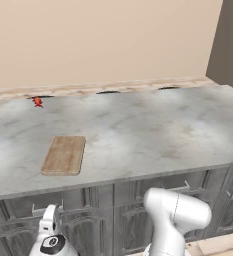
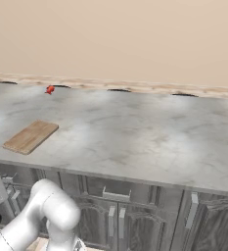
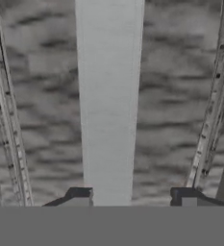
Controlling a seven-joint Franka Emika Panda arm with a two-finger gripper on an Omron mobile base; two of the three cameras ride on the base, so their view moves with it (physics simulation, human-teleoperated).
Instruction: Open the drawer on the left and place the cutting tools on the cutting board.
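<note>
The jaws (image 3: 132, 197) stand open against the shut drawer (image 3: 46, 120), its silver handle (image 3: 108, 96) running between them, seemingly ungripped. Up on the bench (image 1: 138, 130) lies the cutting board (image 1: 64, 155).

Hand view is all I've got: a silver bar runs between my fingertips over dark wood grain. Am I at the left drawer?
Observer: Yes. In the left base view the gripper sits at the handle of the leftmost drawer under the counter.
Operator: Is it open at all?
Observer: No, its front looks flush with the neighbouring fronts.
Operator: Where's the cutting board?
Observer: The cutting board lies flat on the counter, above that drawer.
</note>
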